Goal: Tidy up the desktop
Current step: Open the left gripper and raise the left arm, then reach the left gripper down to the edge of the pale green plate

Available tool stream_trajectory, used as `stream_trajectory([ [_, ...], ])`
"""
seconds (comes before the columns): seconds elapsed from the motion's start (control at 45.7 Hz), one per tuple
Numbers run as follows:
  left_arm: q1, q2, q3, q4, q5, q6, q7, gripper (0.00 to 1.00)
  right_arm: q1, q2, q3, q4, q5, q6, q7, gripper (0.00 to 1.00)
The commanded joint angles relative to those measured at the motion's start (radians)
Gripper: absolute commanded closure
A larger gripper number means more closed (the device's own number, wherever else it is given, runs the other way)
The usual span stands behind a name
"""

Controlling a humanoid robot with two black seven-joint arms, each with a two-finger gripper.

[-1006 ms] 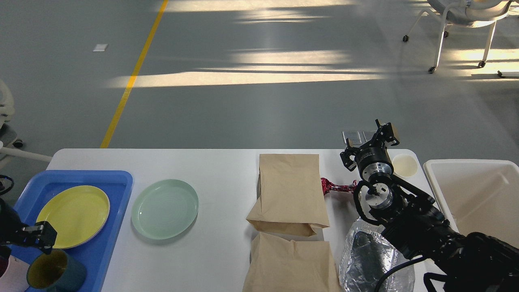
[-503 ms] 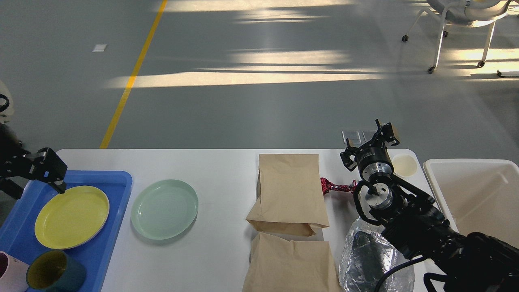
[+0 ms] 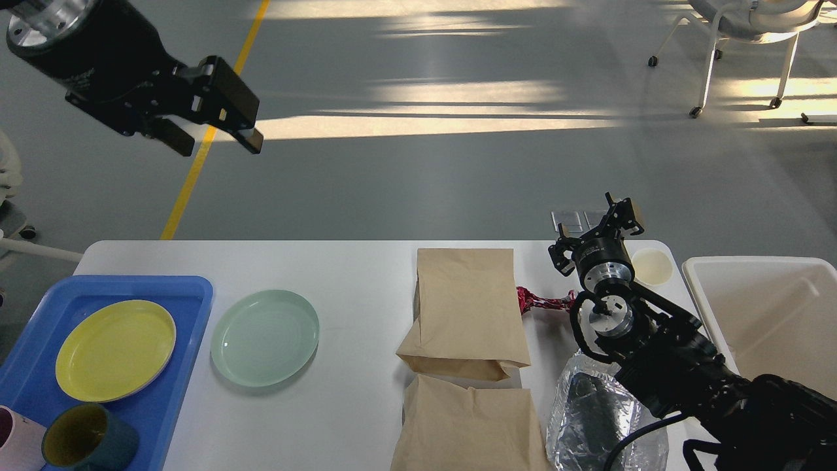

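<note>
The left jaws [image 3: 219, 134] hang high above the far left of the scene, well clear of the bench [image 3: 353, 288], with two dark fingers spread apart and nothing between them. The right jaws [image 3: 621, 219] sit over the far right corner of the bench; they are small and seen partly end-on, but they are spread open, and nothing appears to be held in them.

Just beside the right jaws, at the far right corner, lies a small pale round lid [image 3: 652, 266]. Nearer the wrist of that arm, a crumpled red wrapper [image 3: 539, 301] rests on the bench, touching the right edge of a brown paper bag [image 3: 465, 311] that lies flat in the middle right. A second paper bag [image 3: 467, 425] lies at the near edge, just below the first. To its right, partly under the right arm, is a clear crinkled plastic bag [image 3: 585, 418] with something dark inside.

The bench is a wide white top with rounded corners, filling the lower half of the view. Left of centre on it sits a pale green plate [image 3: 265, 337]. At the left edge a blue tray [image 3: 189, 294] holds a yellow plate [image 3: 116, 350], a dark teal cup [image 3: 88, 445] and part of a pinkish cup [image 3: 16, 448] at the near corner. Off the right edge stands an off-white bin [image 3: 785, 268].
</note>
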Motion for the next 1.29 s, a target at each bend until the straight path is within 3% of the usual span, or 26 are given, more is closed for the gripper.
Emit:
stream_trajectory([
  [0.0,-0.093,-0.012,-0.027,0.0,-0.007,0.0,0.0,0.18,0.0,0.0,0.0,0.0,0.001,0.0,0.0,0.0],
  [0.153,-0.159,-0.013,-0.032,0.0,-0.026,0.0,0.0,0.18,0.0,0.0,0.0,-0.001,-0.001,0.0,0.0,0.0],
  [0.35,-0.119,-0.029,0.002,0.0,-0.026,0.0,0.003,0.18,0.0,0.0,0.0,0.0,0.001,0.0,0.0,0.0],
  [0.94,0.529,-0.087,0.073,0.021,-0.03,0.006,-0.002,0.15,0.0,0.0,0.0,0.0,-0.001,0.0,0.0,0.0],
  [1.093,0.64,-0.088,0.073,0.023,-0.03,0.151,-0.008,0.15,0.0,0.0,0.0,0.0,0.001,0.0,0.0,0.0],
  [1.268,0.724,-0.099,0.071,0.023,-0.03,0.45,0.0,0.15,0.0,0.0,0.0,-0.001,-0.001,0.0,0.0,0.0],
])
